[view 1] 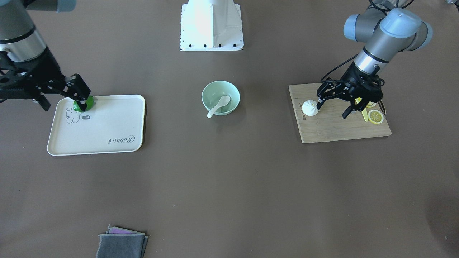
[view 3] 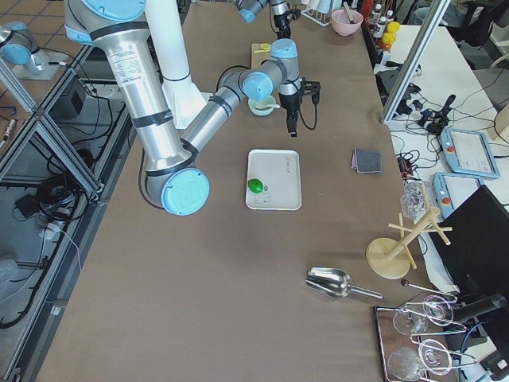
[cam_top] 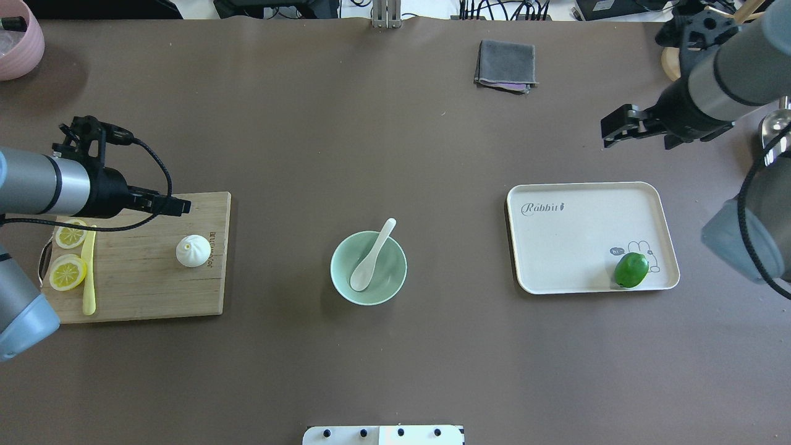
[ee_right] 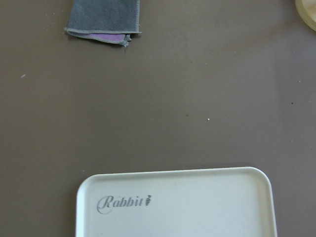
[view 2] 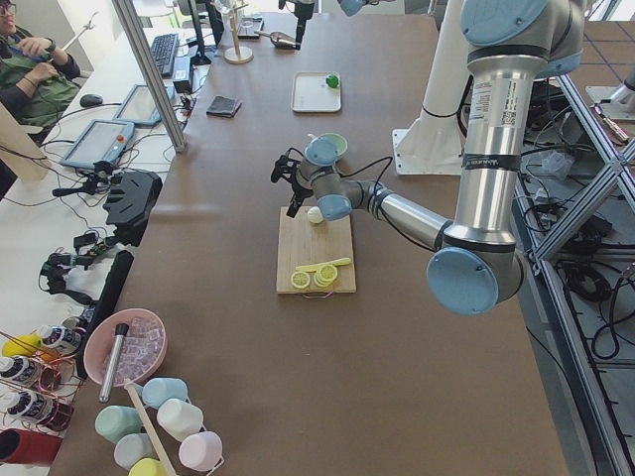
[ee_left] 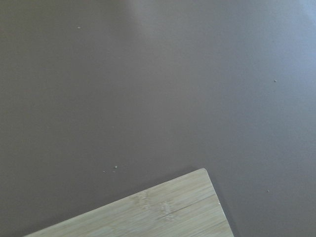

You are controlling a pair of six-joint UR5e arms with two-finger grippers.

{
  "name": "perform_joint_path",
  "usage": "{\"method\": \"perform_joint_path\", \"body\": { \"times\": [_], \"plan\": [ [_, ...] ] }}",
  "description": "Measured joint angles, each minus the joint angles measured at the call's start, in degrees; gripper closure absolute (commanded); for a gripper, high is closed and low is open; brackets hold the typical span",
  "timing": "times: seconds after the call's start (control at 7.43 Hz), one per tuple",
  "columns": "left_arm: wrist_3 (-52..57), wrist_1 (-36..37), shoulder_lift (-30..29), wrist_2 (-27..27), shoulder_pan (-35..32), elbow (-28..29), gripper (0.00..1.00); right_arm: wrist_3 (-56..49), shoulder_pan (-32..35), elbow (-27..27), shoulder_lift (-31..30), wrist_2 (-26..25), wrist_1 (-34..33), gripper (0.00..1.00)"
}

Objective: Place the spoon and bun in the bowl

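The cream-white spoon [cam_top: 371, 256] lies in the mint-green bowl [cam_top: 389, 272] at the table's middle, its handle over the rim; both also show in the front view, the spoon [view 1: 218, 106] inside the bowl [view 1: 233, 94]. The white bun [cam_top: 192, 251] sits upright on the wooden cutting board [cam_top: 154, 290]. My left gripper [view 1: 332, 109] is open and empty, hovering over the board right beside the bun [view 1: 310, 108]. My right gripper [view 1: 64, 104] is open and empty, held high over the far side of the tray [cam_top: 575, 247].
Lemon slices [cam_top: 68, 272] and a thin yellow knife [cam_top: 88, 272] lie on the board's outer end. A green lime [cam_top: 631, 269] sits in a tray corner. A folded grey cloth [cam_top: 507, 65] lies at the far edge. A pink bowl [cam_top: 15, 43] stands far left.
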Motion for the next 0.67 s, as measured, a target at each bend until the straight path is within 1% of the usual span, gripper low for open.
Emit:
{"method": "perform_joint_path", "body": {
  "times": [0.27,0.4,0.54,0.67],
  "plan": [
    [-0.8,0.0,0.1,5.2,5.0,0.2,0.02,-12.3,6.9,-1.0,-5.3,5.6,0.9,0.0],
    [-0.8,0.0,0.3,7.2,6.9,0.4,0.03,-16.7,9.5,-1.7,-7.1,7.4,1.0,0.0],
    [-0.9,0.0,0.5,8.9,8.5,0.6,0.08,-19.8,11.1,-2.1,-8.7,8.4,1.1,0.0],
    [-0.9,0.0,0.6,10.4,9.9,1.0,0.17,-21.8,12.1,-2.3,-9.7,9.1,1.1,0.0]
  ]
}}
